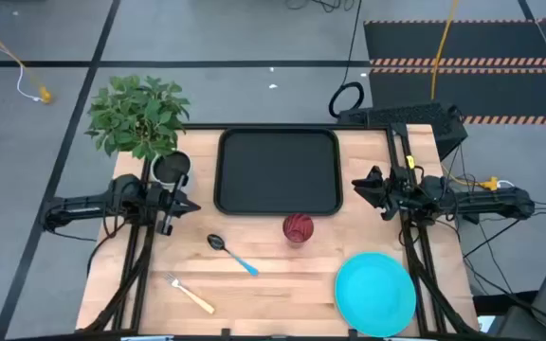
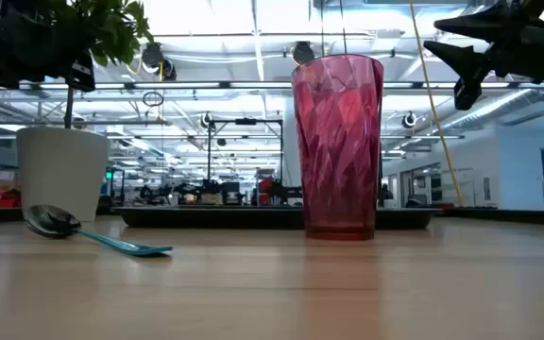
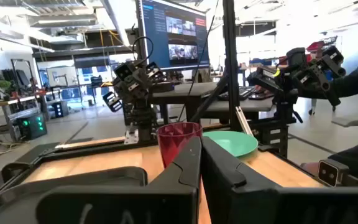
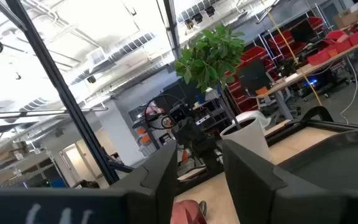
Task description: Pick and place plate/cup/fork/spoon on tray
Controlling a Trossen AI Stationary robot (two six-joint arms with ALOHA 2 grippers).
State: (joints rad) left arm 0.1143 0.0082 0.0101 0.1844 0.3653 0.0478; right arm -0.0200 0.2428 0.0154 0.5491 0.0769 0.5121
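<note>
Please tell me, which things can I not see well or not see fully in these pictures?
- Fork: shows only in the high view; tines too small to count.
- Plate: in the left wrist view, partly hidden behind the cup.
- Cup: in the right wrist view, cut off by the bottom edge.
- Tray: in the low view, only its rim shows; inside hidden.
- Spoon: absent from the left wrist view; in the right one, only its dark bowl shows, beside the cup.

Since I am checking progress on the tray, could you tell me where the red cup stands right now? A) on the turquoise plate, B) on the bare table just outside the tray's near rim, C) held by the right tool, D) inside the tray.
B: the cup stands upright on the wooden table, just outside the tray, which holds nothing.
</note>
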